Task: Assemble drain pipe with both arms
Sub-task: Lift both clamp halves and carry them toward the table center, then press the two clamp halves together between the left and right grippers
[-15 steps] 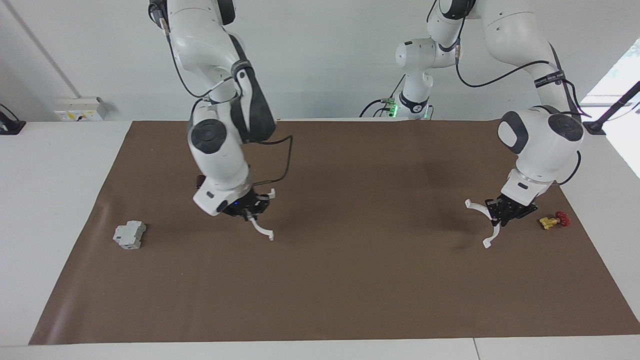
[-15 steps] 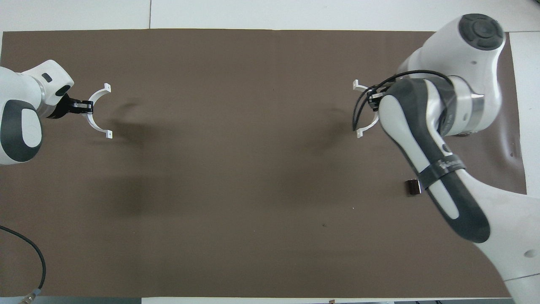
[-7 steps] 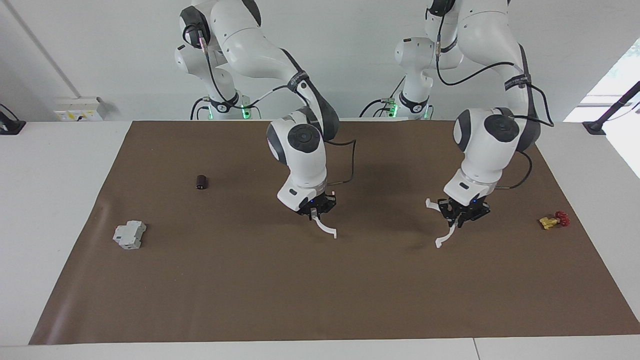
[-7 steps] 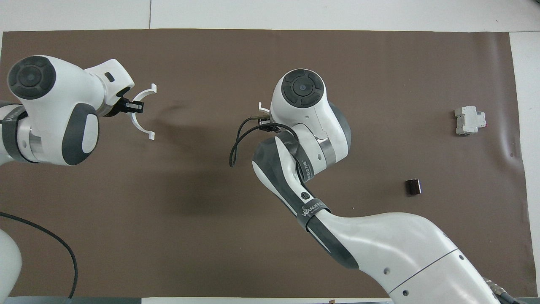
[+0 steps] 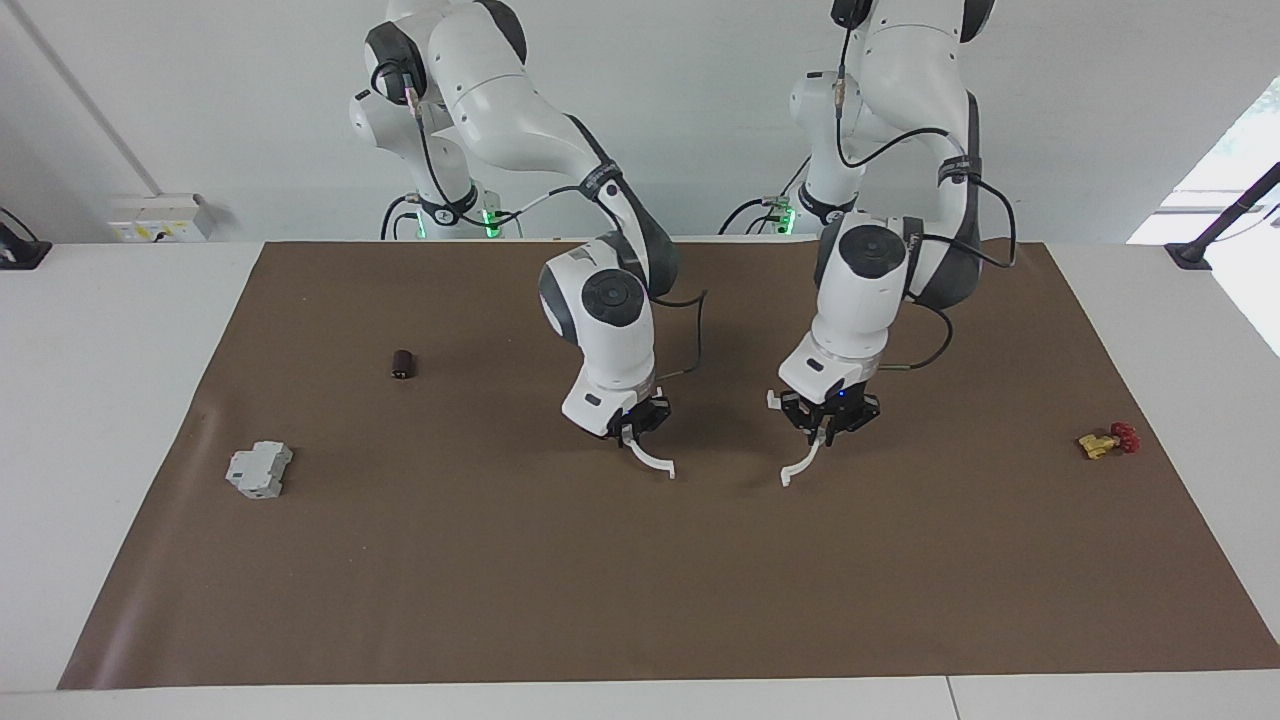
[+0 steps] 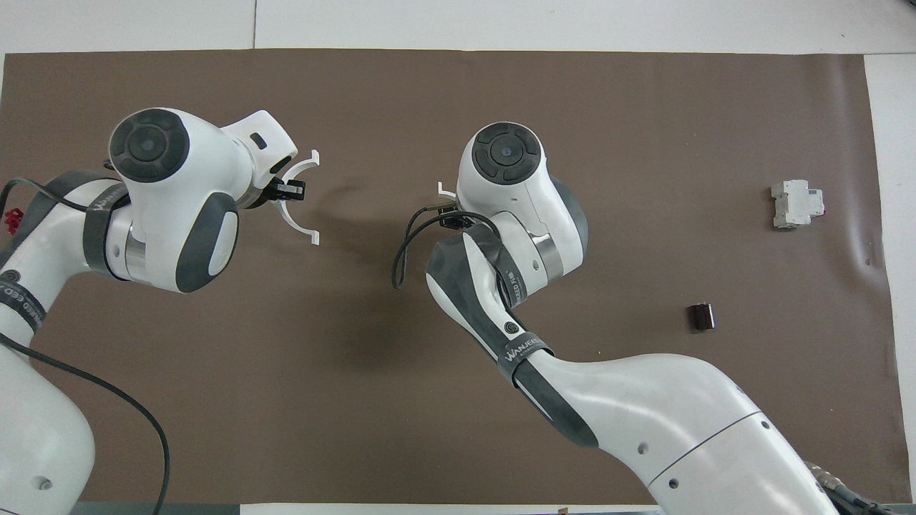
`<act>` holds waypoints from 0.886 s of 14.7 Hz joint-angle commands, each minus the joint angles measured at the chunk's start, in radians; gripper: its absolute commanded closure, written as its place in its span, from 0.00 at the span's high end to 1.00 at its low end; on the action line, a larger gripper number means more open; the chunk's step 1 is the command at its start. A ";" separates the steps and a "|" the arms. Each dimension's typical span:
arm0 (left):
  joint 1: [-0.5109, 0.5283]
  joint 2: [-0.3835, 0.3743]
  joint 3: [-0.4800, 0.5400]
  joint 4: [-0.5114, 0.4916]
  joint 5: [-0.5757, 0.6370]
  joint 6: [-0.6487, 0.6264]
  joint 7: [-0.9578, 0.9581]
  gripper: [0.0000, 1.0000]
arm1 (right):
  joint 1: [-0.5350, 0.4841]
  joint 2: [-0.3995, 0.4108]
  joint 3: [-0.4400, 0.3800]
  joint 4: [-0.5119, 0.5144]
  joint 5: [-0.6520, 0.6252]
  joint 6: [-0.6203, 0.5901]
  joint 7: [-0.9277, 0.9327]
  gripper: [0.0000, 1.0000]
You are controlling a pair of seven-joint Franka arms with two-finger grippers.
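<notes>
Brown mat (image 5: 640,600) covers the table. Left gripper (image 5: 828,424) clamps one half-ring (image 5: 803,463) by the middle of its arc, and right gripper (image 5: 640,425) clamps the other half (image 5: 652,458) the same way. Both hang over the mat's middle, near each other but apart, open sides facing, probably so the ends can meet. Overhead, the right wrist hides nearly all of its half; only one tab (image 6: 445,190) shows. Grey block (image 5: 259,469), yellow valve (image 5: 1105,441) and dark cylinder (image 5: 402,364) lie well apart.
</notes>
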 commanded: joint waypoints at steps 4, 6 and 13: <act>-0.108 0.083 0.015 0.065 0.047 -0.007 -0.173 0.00 | 0.003 -0.006 0.003 -0.038 0.000 0.046 -0.015 0.10; -0.137 0.106 0.015 0.073 0.045 0.000 -0.214 0.00 | 0.004 -0.006 0.003 -0.049 0.000 0.064 -0.015 0.46; -0.168 0.129 0.009 0.079 0.039 0.042 -0.236 0.00 | -0.071 -0.097 -0.007 0.022 -0.011 -0.146 -0.049 1.00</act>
